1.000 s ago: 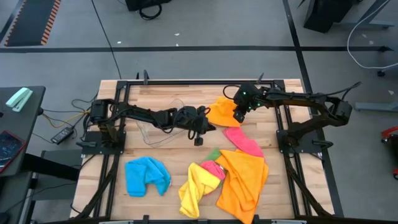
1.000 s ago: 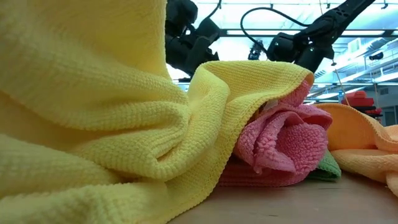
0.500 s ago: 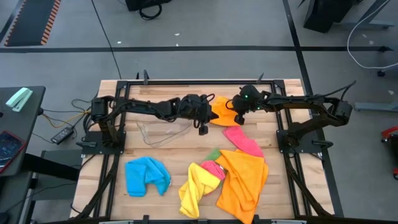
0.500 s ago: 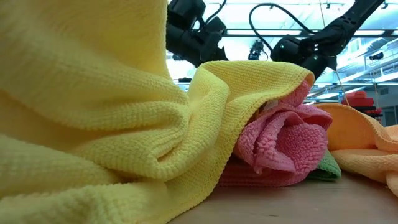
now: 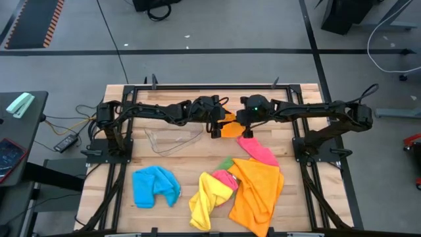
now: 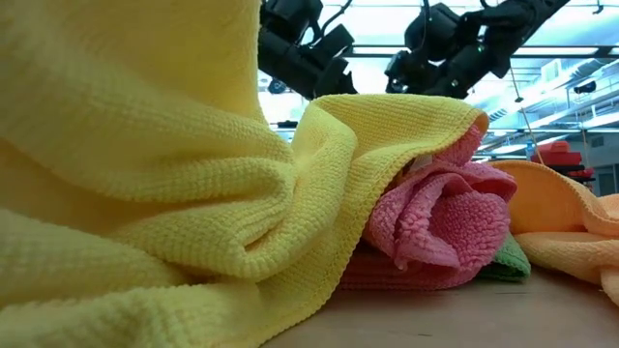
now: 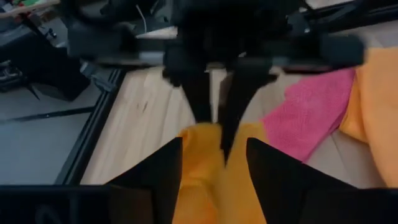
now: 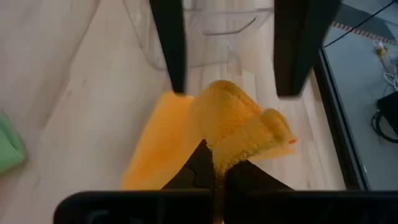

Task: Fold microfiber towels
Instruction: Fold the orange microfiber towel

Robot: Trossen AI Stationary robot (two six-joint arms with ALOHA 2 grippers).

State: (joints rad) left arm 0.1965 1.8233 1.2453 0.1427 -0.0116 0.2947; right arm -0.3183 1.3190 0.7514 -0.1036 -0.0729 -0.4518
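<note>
A small orange towel (image 5: 230, 125) is bunched at the table's far middle, between my two grippers. My right gripper (image 8: 213, 157) comes in from the right and is shut on it. My left gripper (image 7: 213, 142) faces it from the left, open, with one finger on either side of the cloth; I cannot tell whether they touch it. Near the front edge lie a blue towel (image 5: 155, 185), a yellow towel (image 5: 207, 201), a pink towel (image 5: 258, 150), a larger orange towel (image 5: 258, 191) and a green towel (image 5: 225, 162). My right gripper pinches a bunched-up fold of the small orange towel (image 8: 219, 144) between its two fingers. The fingers come from the table's right, slanting down. The fold is raised, and the flatter part of the cloth (image 8: 155, 146) runs down onto the wood.
A clear plastic tub (image 5: 172, 138) lies on the table just left of the grippers. Black frame rails (image 5: 299, 141) run along both sides. In the low view the yellow towel (image 6: 145, 174) and a pink towel (image 6: 440, 222) fill the foreground.
My left gripper has gone toward the far edge, up to the small orange towel. My right gripper has rolled and travelled toward the table's left with the cloth. The orange towel, spread wider before, is now gathered into a smaller bunch between the two grippers.
</note>
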